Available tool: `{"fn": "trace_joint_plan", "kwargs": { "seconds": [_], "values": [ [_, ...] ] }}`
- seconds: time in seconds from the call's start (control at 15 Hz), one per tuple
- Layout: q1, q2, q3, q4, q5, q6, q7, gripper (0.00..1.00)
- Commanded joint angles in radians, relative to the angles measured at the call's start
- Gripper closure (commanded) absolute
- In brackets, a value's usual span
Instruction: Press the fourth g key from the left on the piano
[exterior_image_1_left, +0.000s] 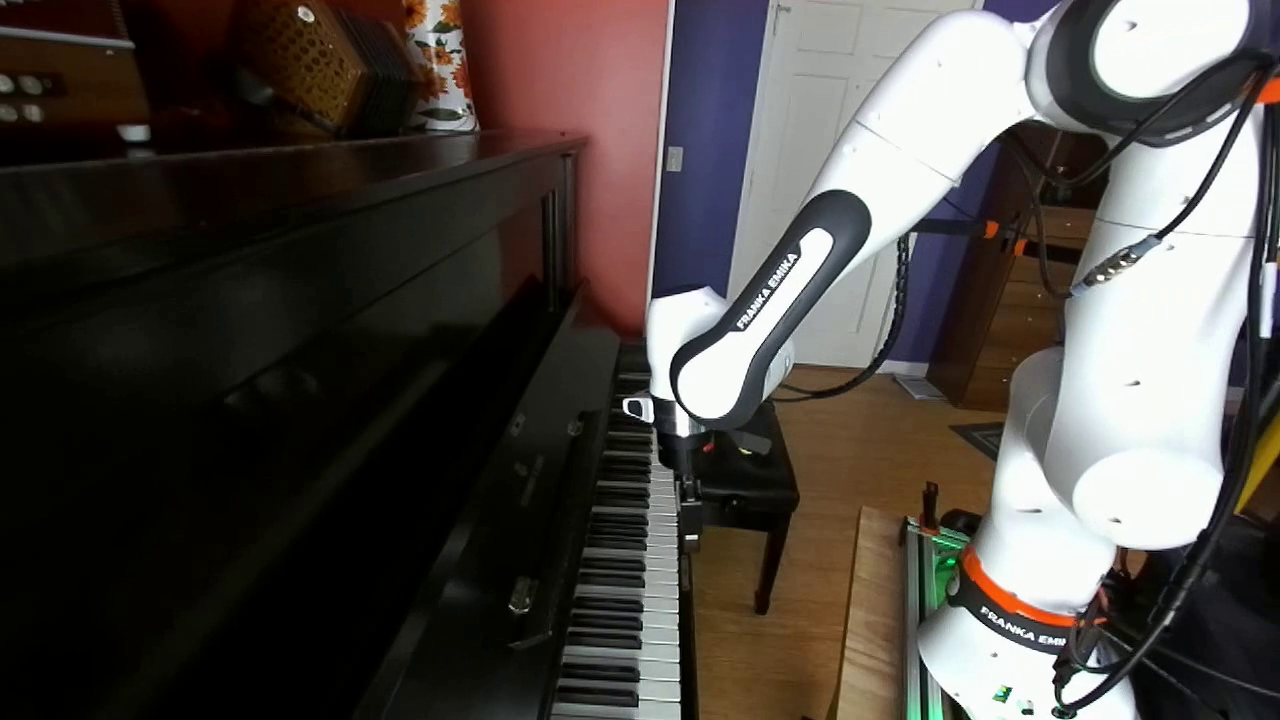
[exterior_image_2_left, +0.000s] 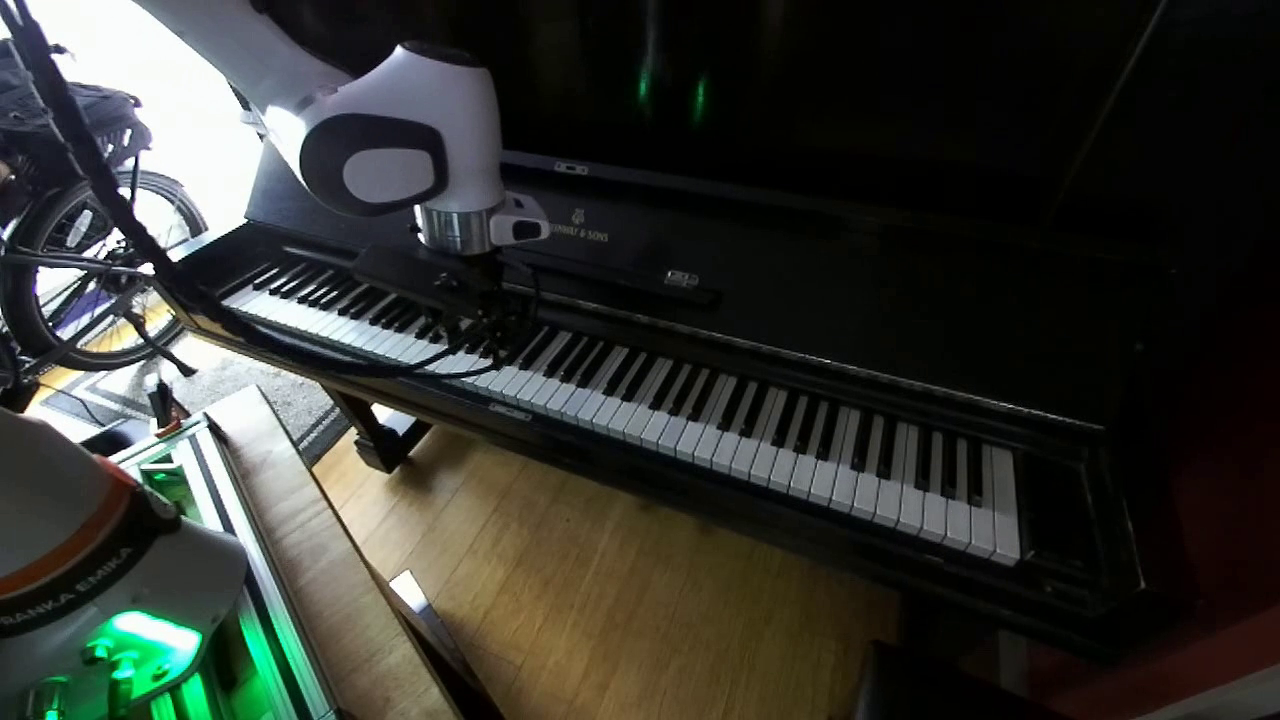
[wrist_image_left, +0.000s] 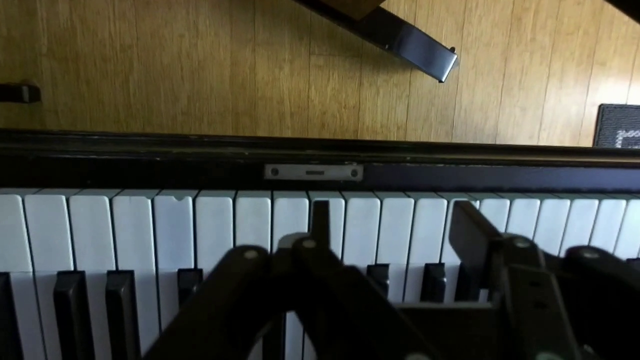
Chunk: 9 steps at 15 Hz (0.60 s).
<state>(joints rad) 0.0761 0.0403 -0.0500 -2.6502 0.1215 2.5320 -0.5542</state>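
The glossy black piano shows in both exterior views (exterior_image_1_left: 250, 310) (exterior_image_2_left: 850, 300), with its long row of white and black keys (exterior_image_1_left: 660, 610) (exterior_image_2_left: 690, 440). In the wrist view its white keys (wrist_image_left: 132, 230) run across the middle, below the black front rail (wrist_image_left: 450, 175). My gripper (wrist_image_left: 391, 212) is open and empty, with its two fingers spread apart over the white keys. In the exterior views the gripper (exterior_image_1_left: 690, 525) (exterior_image_2_left: 495, 345) points down at the keyboard, left of its middle as seen from the front. I cannot tell whether a fingertip touches a key. The gripper hides several keys.
A black padded bench (exterior_image_1_left: 740, 490) stands by the keyboard beyond the arm. A black cable (exterior_image_2_left: 370, 368) loops in front of the keys. The robot base stands on a wooden table (exterior_image_1_left: 860, 610). Accordion-like instruments (exterior_image_1_left: 320, 70) sit on the piano top. A bicycle (exterior_image_2_left: 90, 270) stands behind.
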Motion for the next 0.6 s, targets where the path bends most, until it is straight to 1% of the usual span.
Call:
{"fn": "trace_joint_plan", "kwargs": {
  "seconds": [0.0,0.07,0.2,0.27,0.33,0.53],
  "values": [
    [-0.048,0.101,0.033,0.048,0.038,0.071,-0.055,0.65],
    [-0.059,0.12,0.038,0.055,0.03,0.096,-0.059,0.74],
    [-0.08,0.153,0.048,0.067,0.009,0.134,-0.053,0.87],
    [-0.092,0.166,0.057,0.072,0.014,0.145,-0.059,0.96],
    [-0.103,0.18,0.063,0.077,0.011,0.158,-0.06,0.99],
    [-0.132,0.212,0.083,0.088,0.003,0.19,-0.059,1.0]
  ]
}}
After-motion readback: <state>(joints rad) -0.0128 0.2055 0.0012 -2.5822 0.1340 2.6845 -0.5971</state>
